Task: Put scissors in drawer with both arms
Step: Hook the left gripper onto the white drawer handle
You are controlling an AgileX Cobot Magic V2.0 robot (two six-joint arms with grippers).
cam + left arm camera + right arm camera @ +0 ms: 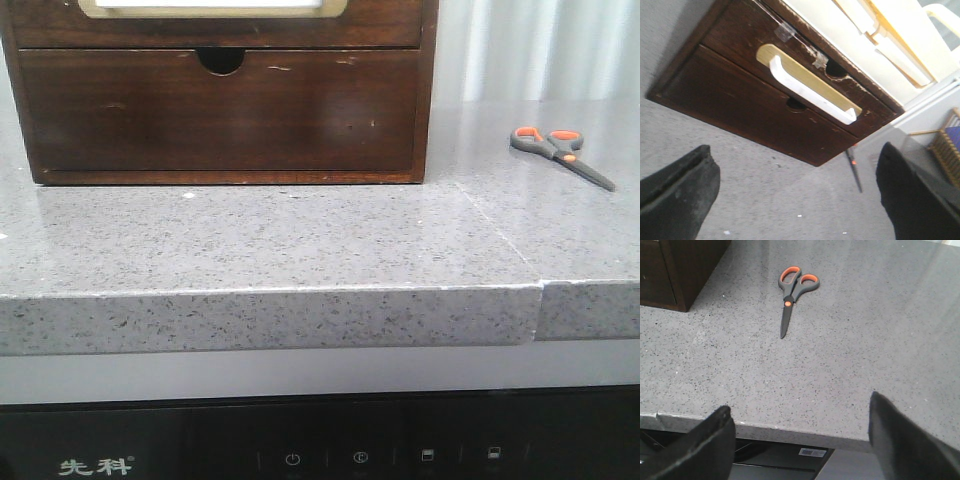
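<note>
While the scissors (792,291) lie shut and flat on the grey countertop (300,240), well apart from the cabinet (220,100), nothing of the job looks done. Its upper drawer (790,70) with the white handle (812,90) appears closed. Both grippers, left (795,200) and right (800,440), gape wide and empty, so opening, picking and placing all remain.

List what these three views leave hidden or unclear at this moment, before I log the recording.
- Upper drawer: the front view's top edge cuts it off; its inside shows in no view.
- Scissors: in the left wrist view the blade and only part of the handles show past the cabinet corner.
- Left gripper and right gripper: absent from the front view; the wrist views show only blurred fingers, spread wide.
- Lower drawer: shut, contents unseen.
</note>
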